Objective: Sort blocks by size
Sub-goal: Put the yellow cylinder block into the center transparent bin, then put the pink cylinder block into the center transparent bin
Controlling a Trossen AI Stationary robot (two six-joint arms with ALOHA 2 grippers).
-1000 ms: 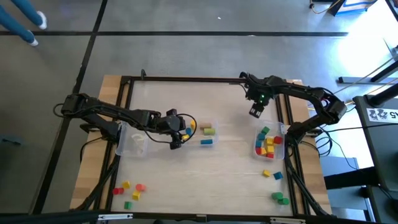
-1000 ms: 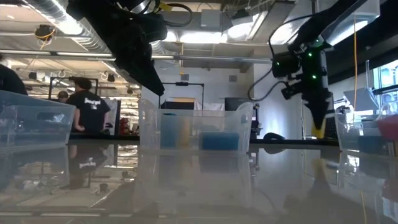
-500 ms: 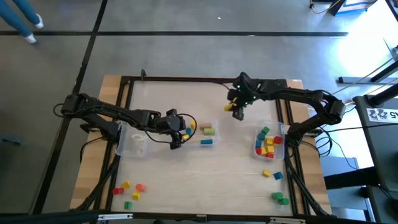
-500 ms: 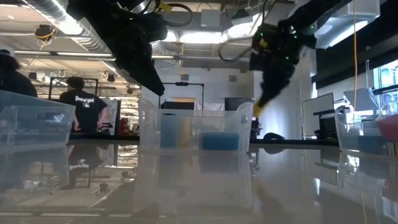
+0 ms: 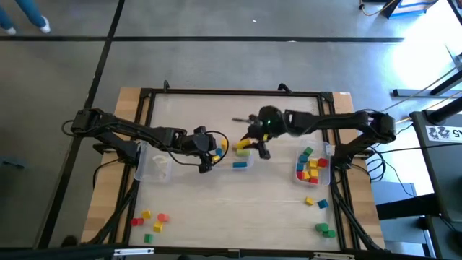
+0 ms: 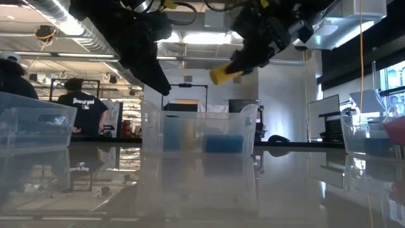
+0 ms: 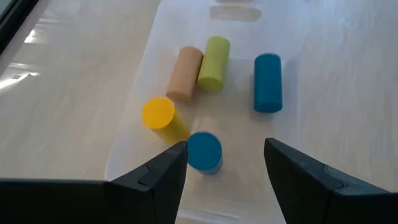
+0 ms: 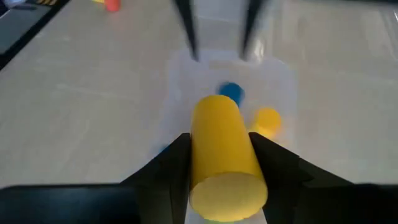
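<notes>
Right gripper clamps a yellow cylinder above the clear middle bin.
Left gripper hovers spread over the same bin near the desk's centre, holding nothing.

Two dark jointed arms (black cabling), each claw with matte tapered fingers.

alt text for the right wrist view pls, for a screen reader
The right gripper is clamped on a yellow cylinder, held above a clear bin on the pale table. Below lie a blue cylinder and a smaller yellow piece, with the left gripper's fingers beyond.
</notes>
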